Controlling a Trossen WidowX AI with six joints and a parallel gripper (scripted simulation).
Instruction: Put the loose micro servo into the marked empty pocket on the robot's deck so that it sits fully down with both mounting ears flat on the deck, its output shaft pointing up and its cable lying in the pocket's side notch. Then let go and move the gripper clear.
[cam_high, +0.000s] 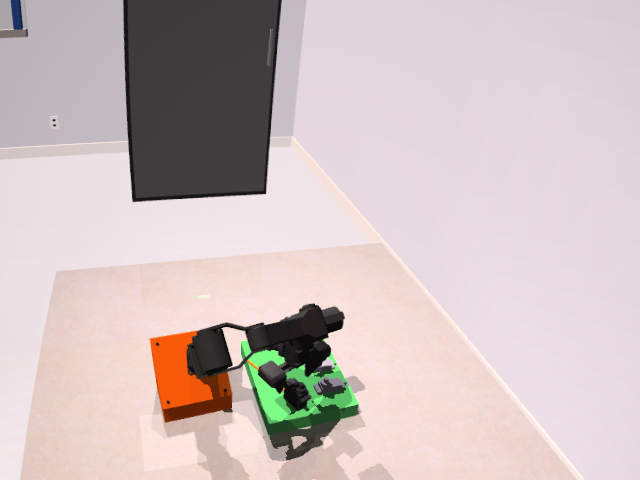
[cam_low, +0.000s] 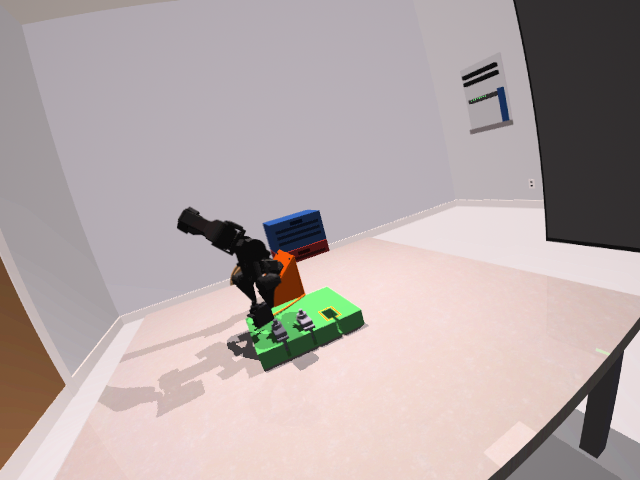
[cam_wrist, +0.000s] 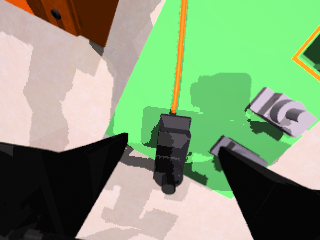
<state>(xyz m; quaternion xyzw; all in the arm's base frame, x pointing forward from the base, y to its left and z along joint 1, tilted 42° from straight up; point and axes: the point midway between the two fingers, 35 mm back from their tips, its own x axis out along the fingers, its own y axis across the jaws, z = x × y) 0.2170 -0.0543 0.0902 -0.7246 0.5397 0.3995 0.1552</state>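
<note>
The loose black micro servo is at the near end of the green deck, with a round knob at one end in the wrist view. Its orange cable runs back across the deck. My gripper is open and empty above the servo, with a finger on either side of it in the wrist view. The marked pocket is empty and outlined in orange, at the deck's far end. Whether the fingertips reach down beside the servo is unclear.
Two grey servos sit in the deck between the loose servo and the pocket: one nearer, one beside the pocket. An orange block stands beside the deck, under the arm.
</note>
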